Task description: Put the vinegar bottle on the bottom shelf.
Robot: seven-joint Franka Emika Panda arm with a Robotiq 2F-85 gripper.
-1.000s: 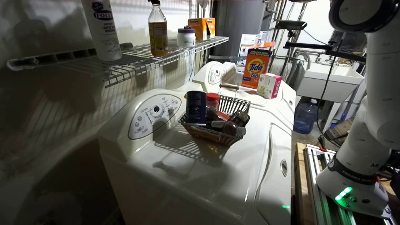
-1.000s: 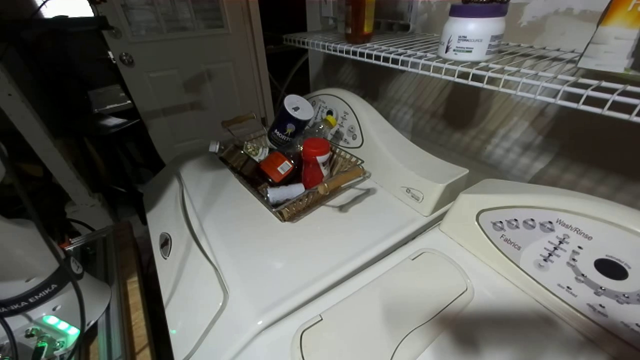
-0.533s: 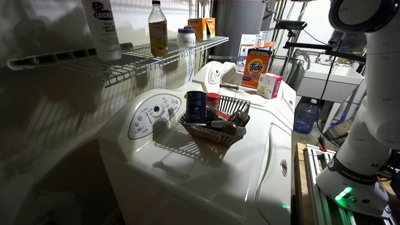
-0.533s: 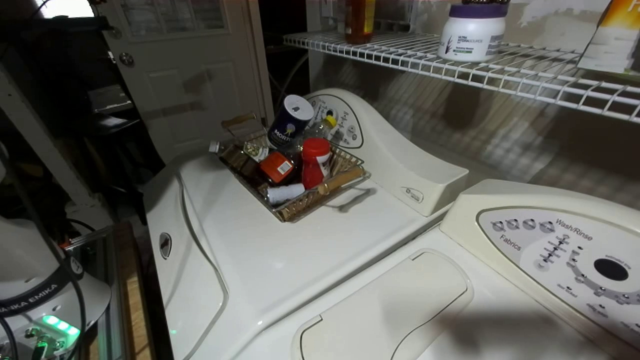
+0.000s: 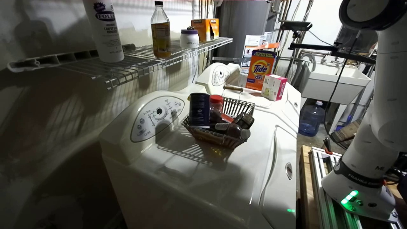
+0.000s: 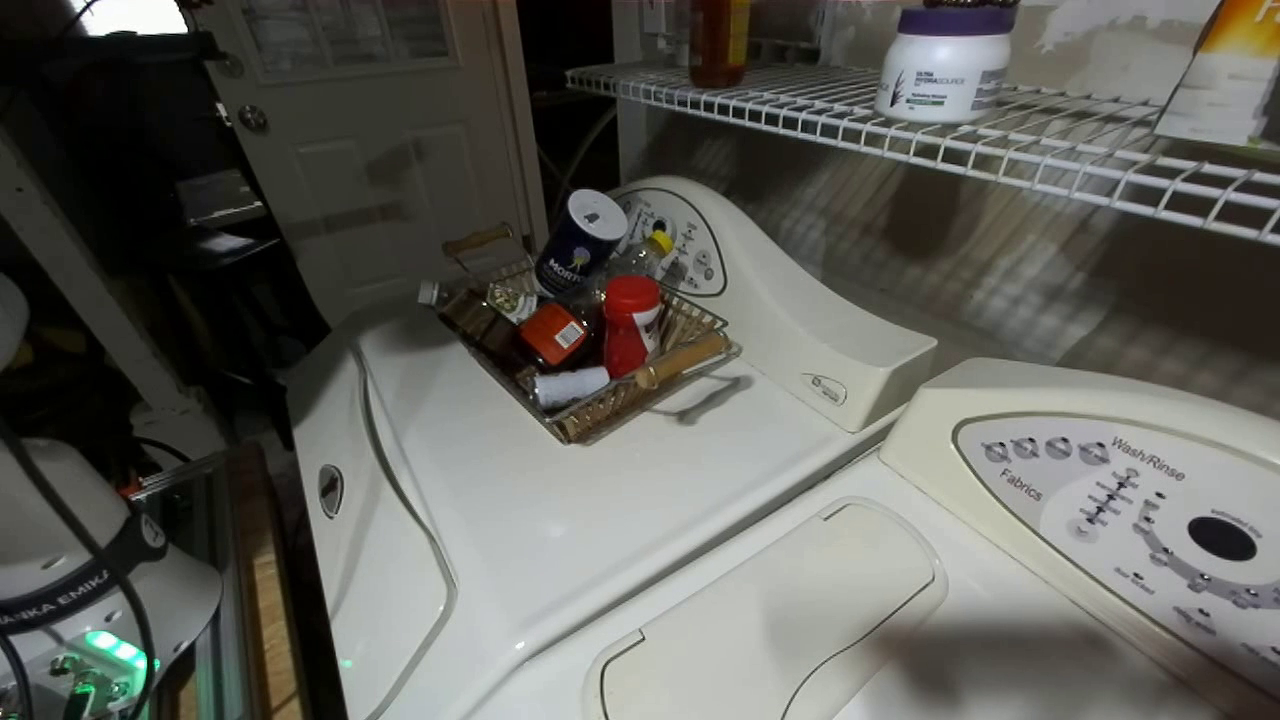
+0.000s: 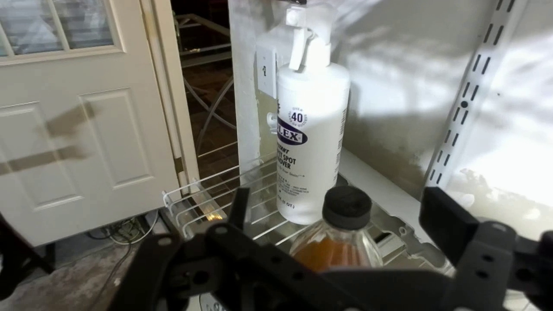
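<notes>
The vinegar bottle, with amber liquid and a dark cap, stands upright on the white wire bottom shelf. An exterior view cuts off the upper part of the vinegar bottle, above the shelf's front lip. In the wrist view my gripper is open wide. The bottle's cap and shoulder show between the fingers, with a gap on both sides; its lower body is hidden behind the gripper. Neither exterior view shows the gripper.
A white spray bottle stands just beyond the vinegar bottle. Along the shelf are a purple-lidded jar and an orange box. Below, a dark wire basket holding several containers sits on the dryer.
A dark shape at the bottle's cap has gone, leaving the cap fully visible. The gripper has opened. The arm has shifted slightly up and back; the bottle stays where it was.
</notes>
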